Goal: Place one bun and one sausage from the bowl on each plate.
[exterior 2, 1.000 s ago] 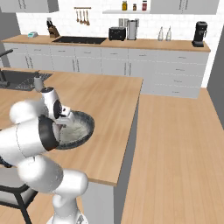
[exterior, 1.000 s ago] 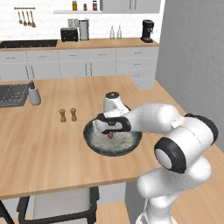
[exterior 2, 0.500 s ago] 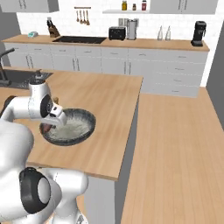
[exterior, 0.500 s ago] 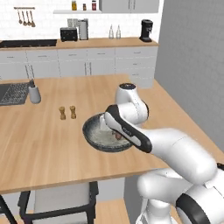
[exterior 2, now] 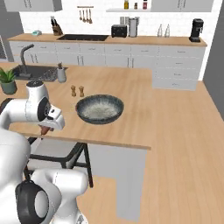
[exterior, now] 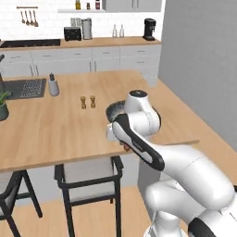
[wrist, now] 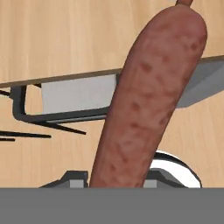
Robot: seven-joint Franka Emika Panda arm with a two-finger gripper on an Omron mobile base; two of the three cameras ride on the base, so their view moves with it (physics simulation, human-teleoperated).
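A simulated kitchen with a long wooden island counter (exterior 2: 131, 113). On it sits the wide, shallow, dark grey speckled bowl (exterior 2: 99, 108), toward the near edge; from the right base view its inside looks pale and speckled, and no contents can be made out in it. Just to the far left of the bowl stand two small wooden shakers (exterior 2: 77, 91), side by side.

The white arm bends over the near edge of the counter, left of the bowl. Its gripper (exterior 2: 44, 130) hangs at the counter's edge with its jaws clamped on a reddish-brown sausage (wrist: 148, 100) (a small brown end shows below the hand in the right base view). In the hand view the sausage fills the middle, running lengthwise away from the camera, with the counter's edge and a dark-framed chair (wrist: 65, 105) behind it.

Farther left on the island are a sink (exterior 2: 35, 72), a grey dispenser bottle (exterior 2: 61, 74) and a potted plant (exterior 2: 8, 81). Along the far wall run grey cabinets with a toaster (exterior 2: 118, 30) and a coffee machine (exterior 2: 197, 29).
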